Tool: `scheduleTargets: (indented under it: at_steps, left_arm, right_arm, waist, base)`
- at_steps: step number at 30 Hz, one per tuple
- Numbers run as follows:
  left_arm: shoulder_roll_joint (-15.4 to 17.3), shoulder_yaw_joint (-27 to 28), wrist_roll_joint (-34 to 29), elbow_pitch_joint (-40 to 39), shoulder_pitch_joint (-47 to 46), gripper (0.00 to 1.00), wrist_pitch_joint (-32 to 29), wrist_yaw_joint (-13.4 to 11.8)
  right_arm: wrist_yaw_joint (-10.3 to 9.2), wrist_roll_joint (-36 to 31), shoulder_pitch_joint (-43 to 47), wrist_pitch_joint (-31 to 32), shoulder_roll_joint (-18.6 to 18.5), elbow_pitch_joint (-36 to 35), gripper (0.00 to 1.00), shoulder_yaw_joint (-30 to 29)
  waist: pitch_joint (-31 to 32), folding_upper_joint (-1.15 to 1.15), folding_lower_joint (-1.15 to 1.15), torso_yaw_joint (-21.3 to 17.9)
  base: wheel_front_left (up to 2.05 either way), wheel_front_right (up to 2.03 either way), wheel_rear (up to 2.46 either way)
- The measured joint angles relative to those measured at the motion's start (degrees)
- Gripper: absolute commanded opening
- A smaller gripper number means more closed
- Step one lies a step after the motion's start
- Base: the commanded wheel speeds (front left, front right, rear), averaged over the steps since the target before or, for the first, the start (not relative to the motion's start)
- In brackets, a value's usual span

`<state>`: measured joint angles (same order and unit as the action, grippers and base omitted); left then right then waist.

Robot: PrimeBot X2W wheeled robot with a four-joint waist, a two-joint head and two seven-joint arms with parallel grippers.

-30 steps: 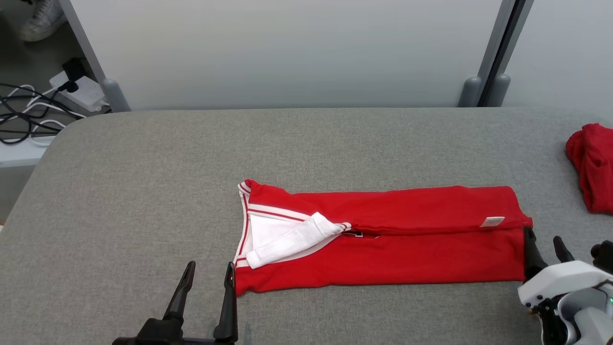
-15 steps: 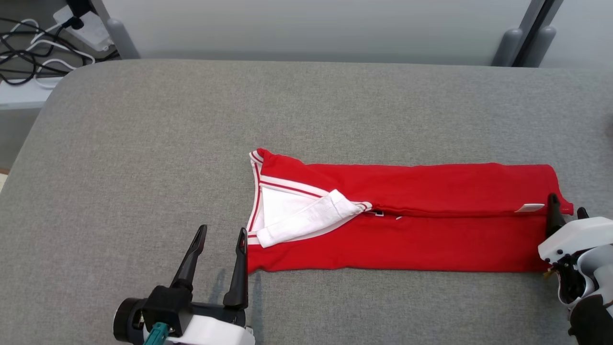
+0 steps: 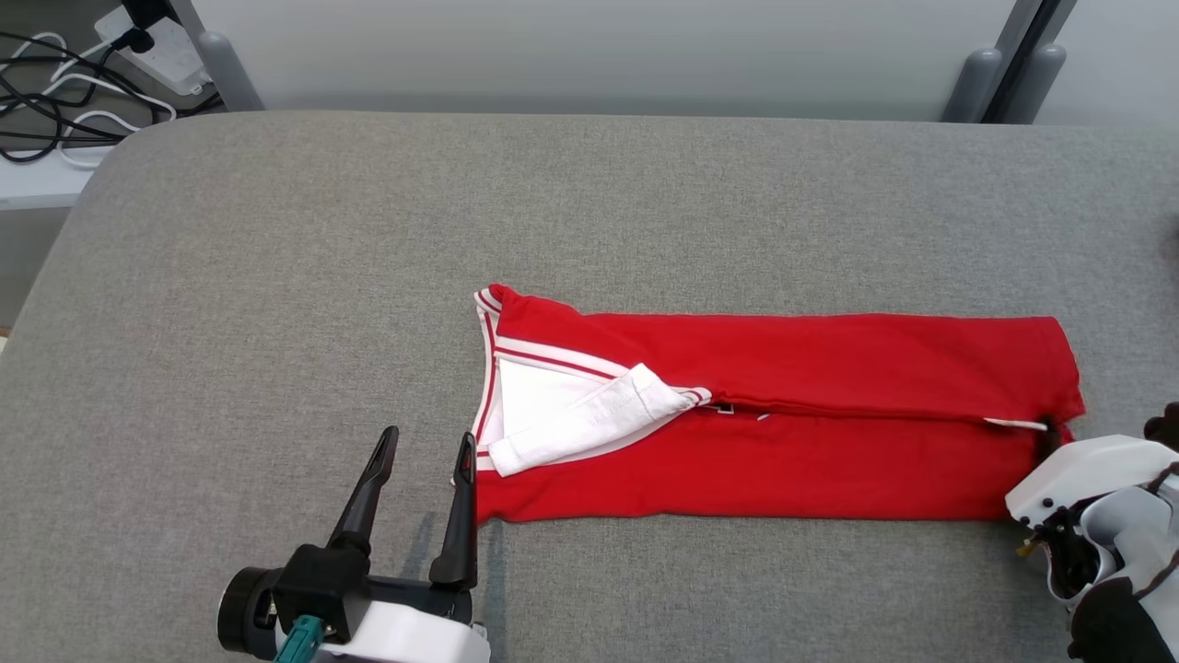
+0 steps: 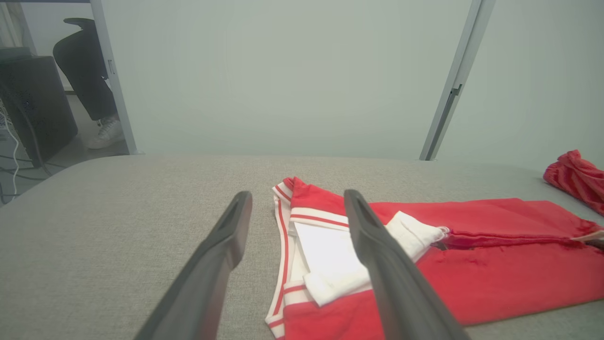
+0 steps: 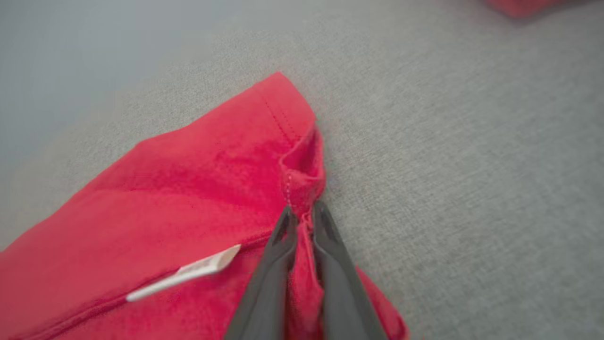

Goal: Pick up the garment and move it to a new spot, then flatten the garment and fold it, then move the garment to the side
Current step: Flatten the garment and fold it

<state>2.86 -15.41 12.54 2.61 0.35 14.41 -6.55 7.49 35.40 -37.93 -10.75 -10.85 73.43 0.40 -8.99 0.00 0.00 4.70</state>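
My right end effector [image 5: 302, 212], spread a second ago, now pinches the hem of the red shirt [image 3: 829, 460] lying on the table [image 3: 645, 203]. The left end effector [image 3: 429, 437] sits spread beside the collar, so the next fold looks ready.

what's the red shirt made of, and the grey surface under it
The shirt looks like soft matte knit, probably cotton jersey: it creases limply and has a stitched hem. The surface looks like grey woven upholstery fabric, matte, with a coarse visible weave.
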Motion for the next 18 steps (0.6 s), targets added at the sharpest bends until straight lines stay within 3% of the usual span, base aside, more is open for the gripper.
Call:
scheduleTargets:
  at_steps: [10,18]
  left_arm:
    - [-0.01,0.18,0.02,0.15,-0.77,1.00,0.00,0.00]
    - [-0.03,0.66,0.30,-0.09,-0.39,1.00,0.00,0.00]
  right_arm:
    - [0.00,1.99,0.35,0.20,-0.35,-1.25,0.00,2.35]
    - [0.00,8.92,3.54,1.63,-1.08,-9.14,0.00,3.63]
  waist:
    - [1.34,0.00,0.00,0.63]
    - [3.98,0.00,0.00,0.84]
  base:
    - [0.00,0.00,0.00]
    - [0.00,0.00,0.00]
